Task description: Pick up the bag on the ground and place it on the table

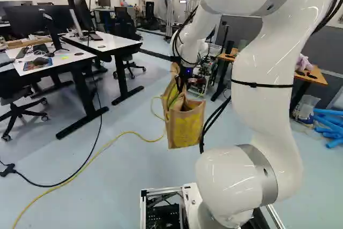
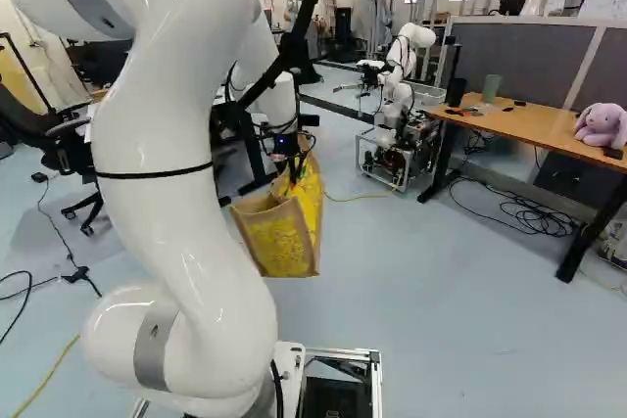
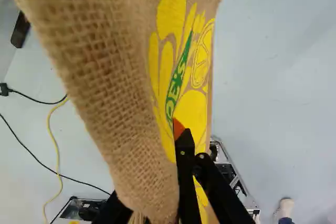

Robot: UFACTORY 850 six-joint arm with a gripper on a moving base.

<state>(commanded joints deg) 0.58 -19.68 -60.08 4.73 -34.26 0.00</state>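
Observation:
My gripper (image 1: pixel 186 72) is at the end of the arm in the left base view, shut on the top of the bag (image 1: pixel 185 127). The tan burlap bag with yellow print hangs below it, upright and above the floor. In the right base view the bag (image 2: pixel 284 237) dangles beside the arm. The wrist view has burlap (image 3: pixel 105 77) close along the gripper (image 3: pixel 177 148); one finger with an orange tip shows against the print, while the other is mostly hidden by the cloth. A wooden table (image 2: pixel 529 124) holds a purple plush toy.
White desks (image 1: pixel 51 60) with monitors stand at the left of the left base view, near office chairs (image 1: pixel 21 103). Another robot (image 2: pixel 397 105) stands beyond the bag. Yellow and black cables (image 1: pixel 80 170) cross the floor. Blue tubes (image 1: pixel 329 124) lie at the right of the left base view.

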